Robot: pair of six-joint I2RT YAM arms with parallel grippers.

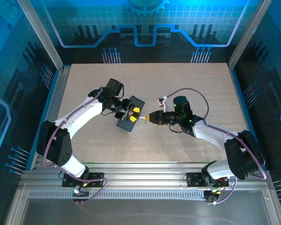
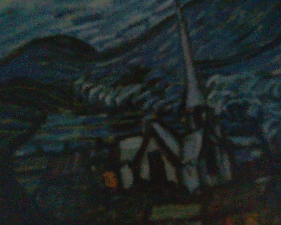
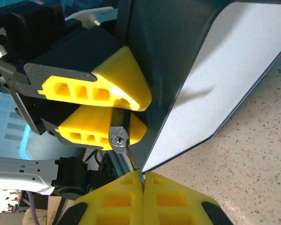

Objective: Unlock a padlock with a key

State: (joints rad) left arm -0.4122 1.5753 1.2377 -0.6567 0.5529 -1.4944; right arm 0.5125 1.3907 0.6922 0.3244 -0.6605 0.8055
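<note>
1. The top external view is taken from above and behind the arm bases, facing down and forward. The whole beige speckled worktop (image 1: pixel 178 84) is seen from afar.
2. The left wrist view is set hard against the dark blue swirl-patterned rectangular box (image 2: pixel 131 47), dark and blurred.
3. The right wrist view is aimed along the right tool (image 3: pixel 143 180) at the left tool (image 3: pixel 133 115), very near. The tiny dark grey metal padlock (image 3: pixel 118 136) and slim silver-grey metal key (image 3: pixel 132 161) lie between them.
4. The tools' meeting point beside the box is shared by the top and right wrist views.
</note>
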